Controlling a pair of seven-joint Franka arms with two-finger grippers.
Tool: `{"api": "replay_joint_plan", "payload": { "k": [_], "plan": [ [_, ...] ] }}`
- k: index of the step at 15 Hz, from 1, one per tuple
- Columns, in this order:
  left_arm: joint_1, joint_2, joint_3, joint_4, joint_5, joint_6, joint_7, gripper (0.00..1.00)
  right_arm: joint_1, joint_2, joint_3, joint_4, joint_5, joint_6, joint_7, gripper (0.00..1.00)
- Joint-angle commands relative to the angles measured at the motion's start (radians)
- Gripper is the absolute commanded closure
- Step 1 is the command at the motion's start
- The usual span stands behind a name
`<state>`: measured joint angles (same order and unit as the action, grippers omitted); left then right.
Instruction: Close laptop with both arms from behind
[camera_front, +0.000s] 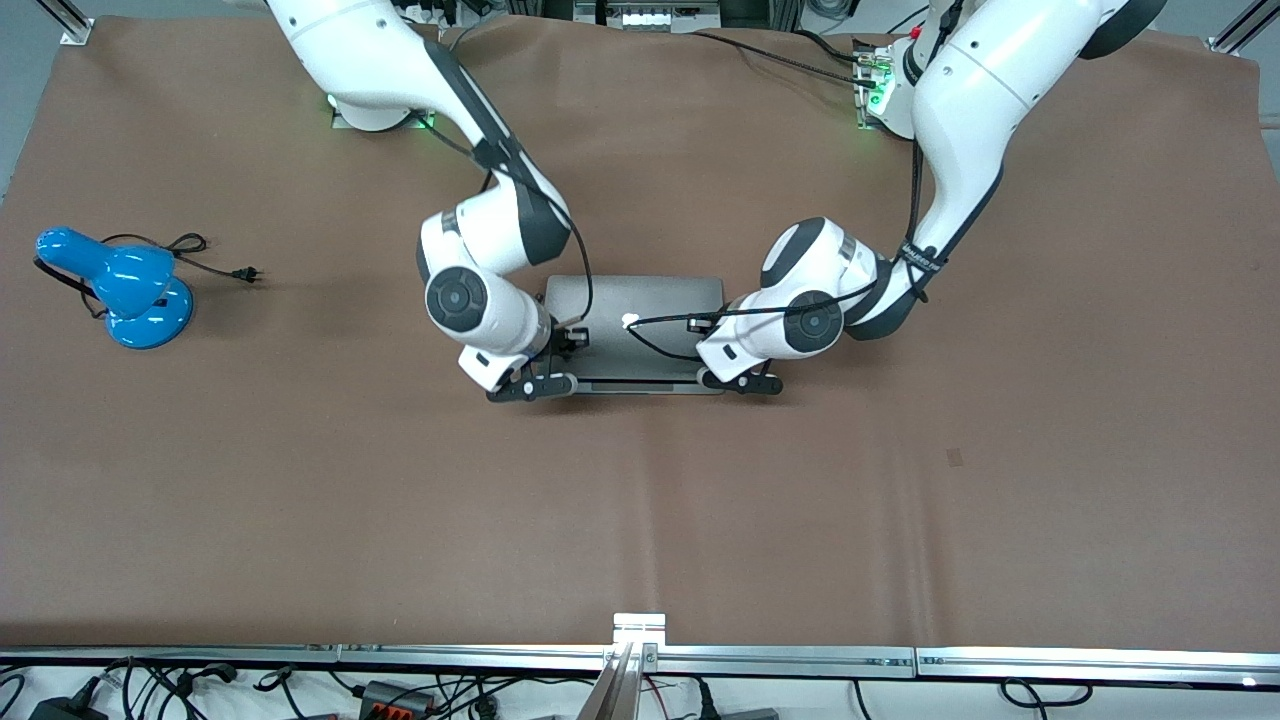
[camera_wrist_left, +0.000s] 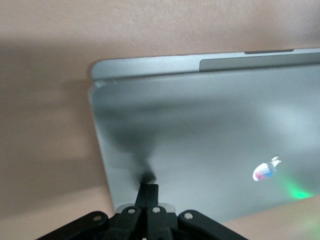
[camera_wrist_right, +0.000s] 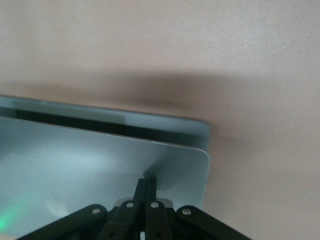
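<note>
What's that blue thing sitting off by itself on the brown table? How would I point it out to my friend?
Start from the brown table and find the grey laptop in the middle, where the left hand and right hand press on its lid. Follow the table toward the right arm's end to a glossy blue desk lamp. It alone is brightly coloured, its black cord lying unplugged.
</note>
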<state>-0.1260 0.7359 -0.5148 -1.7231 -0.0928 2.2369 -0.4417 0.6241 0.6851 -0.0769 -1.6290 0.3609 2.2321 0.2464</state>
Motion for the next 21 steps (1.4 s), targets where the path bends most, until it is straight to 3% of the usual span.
{"api": "replay_joint_plan", "payload": {
  "k": [1,5,8,10,14,19,21],
  "plan": [
    [-0.024,0.042,0.01,0.027,0.039,0.042,-0.017,1.0,-0.003,0.088,-0.003,0.069,-0.025,-0.005,0.014,1.0],
    [-0.086,0.053,0.071,0.027,0.064,0.064,-0.02,1.0,-0.003,0.093,-0.003,0.074,-0.027,-0.006,0.013,1.0],
    [-0.078,0.028,0.073,0.028,0.065,0.05,-0.041,1.0,-0.003,0.082,-0.007,0.11,-0.045,-0.017,0.01,1.0],
    [-0.069,-0.039,0.075,0.033,0.065,-0.056,-0.061,1.0,0.014,0.055,-0.047,0.113,-0.074,-0.029,0.011,1.0],
    [0.009,-0.209,0.073,0.04,0.065,-0.304,-0.055,0.99,-0.003,-0.108,-0.095,0.115,-0.173,-0.168,-0.005,1.0],
    [0.158,-0.412,0.078,0.031,0.065,-0.541,-0.043,0.96,-0.004,-0.24,-0.253,0.126,-0.195,-0.34,-0.117,1.0],
    [0.164,-0.519,0.164,0.031,0.065,-0.64,0.038,0.95,-0.006,-0.269,-0.314,0.159,-0.194,-0.458,-0.131,1.0]
  ]
}}
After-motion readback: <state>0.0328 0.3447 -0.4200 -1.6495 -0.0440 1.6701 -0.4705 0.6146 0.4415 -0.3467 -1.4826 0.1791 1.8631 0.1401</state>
